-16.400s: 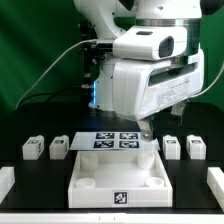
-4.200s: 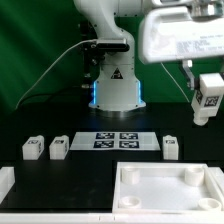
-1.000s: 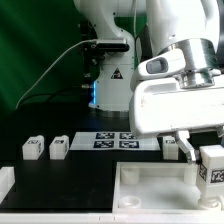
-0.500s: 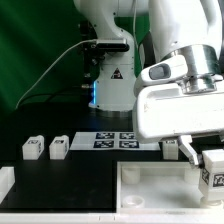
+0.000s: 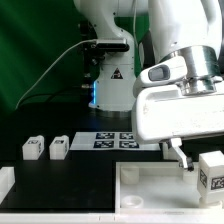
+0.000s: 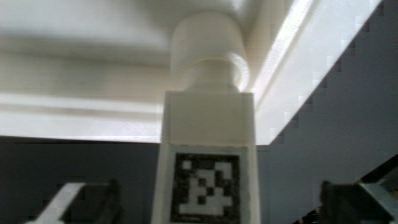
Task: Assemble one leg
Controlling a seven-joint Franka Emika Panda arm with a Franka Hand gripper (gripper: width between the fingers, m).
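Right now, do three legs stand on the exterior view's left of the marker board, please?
No, only two stand there: one leg and a second leg beside the marker board.

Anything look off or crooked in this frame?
Nothing stands out. The small white plastic tagged leg block stands upright at the corner of the large flat white tray on the exterior view's right, with the jaws open and clear of it.
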